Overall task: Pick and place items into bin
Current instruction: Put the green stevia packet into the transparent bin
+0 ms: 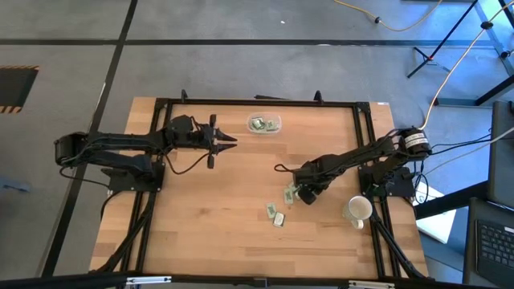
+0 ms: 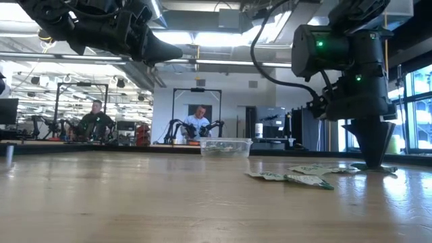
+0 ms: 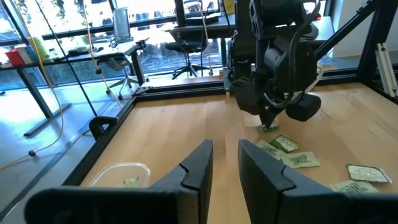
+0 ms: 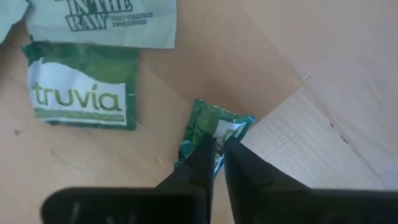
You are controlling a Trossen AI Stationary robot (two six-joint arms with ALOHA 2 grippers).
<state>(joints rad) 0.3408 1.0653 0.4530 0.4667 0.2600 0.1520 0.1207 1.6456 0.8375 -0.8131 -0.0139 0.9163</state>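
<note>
Your right hand [image 4: 217, 152] is down on the worktop [image 1: 209, 217] at the right side, its fingers pinched narrow on a crumpled green packet [image 4: 211, 134]; the packet's edge sits between the tips and it lies against the wood. In the high view that hand [image 1: 306, 195] stands among the loose packets [image 1: 277, 213], close to the white cup [image 1: 358, 210] lying near the worktop's right edge. Just beside the pinched one you see a flat green packet marked "truvia" [image 4: 81, 93] and, touching its upper edge, a pale one [image 4: 106, 22] printed "in the raw". From the low view the right hand [image 2: 375, 162] points straight down with its tips at the surface, and more packets [image 2: 290, 177] lie flat in front of it.

Your left hand [image 1: 227, 140] hovers above the worktop on the left, well apart from the packets, aimed toward the middle. Its fingers [image 3: 193, 171] stand a narrow gap apart and hold nothing.

The bin [image 1: 263, 124] sits at the far edge of the worktop, near the middle, with a few packets already inside. It is near the left hand and well apart from the right one. In the left wrist view its clear rim [image 3: 118, 169] shows beside the fingers.

Two people [image 2: 96, 115] sit at benches in the room behind.
</note>
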